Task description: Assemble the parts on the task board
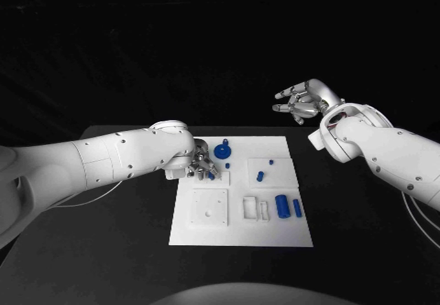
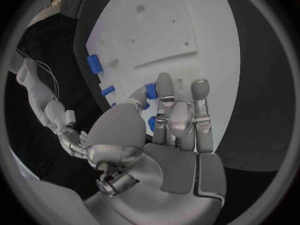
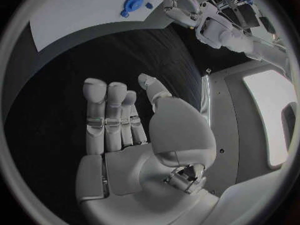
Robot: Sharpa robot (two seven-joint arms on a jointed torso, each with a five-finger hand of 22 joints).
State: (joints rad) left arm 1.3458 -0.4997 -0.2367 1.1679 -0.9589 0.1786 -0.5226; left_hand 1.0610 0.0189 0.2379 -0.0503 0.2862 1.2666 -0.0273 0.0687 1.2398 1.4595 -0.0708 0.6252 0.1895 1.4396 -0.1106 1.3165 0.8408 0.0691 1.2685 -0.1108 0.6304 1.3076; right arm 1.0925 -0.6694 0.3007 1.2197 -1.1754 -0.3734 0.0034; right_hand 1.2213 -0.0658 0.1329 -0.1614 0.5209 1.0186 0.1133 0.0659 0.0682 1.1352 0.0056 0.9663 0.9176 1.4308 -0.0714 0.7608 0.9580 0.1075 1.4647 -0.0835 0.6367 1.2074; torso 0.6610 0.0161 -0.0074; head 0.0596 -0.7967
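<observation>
The left hand (image 1: 200, 164), fingers down on the task board (image 1: 275, 235), hides a part's grip; I cannot tell. The right hand (image 1: 302, 101) hovers spread, empty, upper right.

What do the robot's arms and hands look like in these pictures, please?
Both arms are smooth white shells with small dark screw holes. The left hand and right hand are silver metal with rounded, segmented fingers. Thin pale cables trail beside each arm.
</observation>
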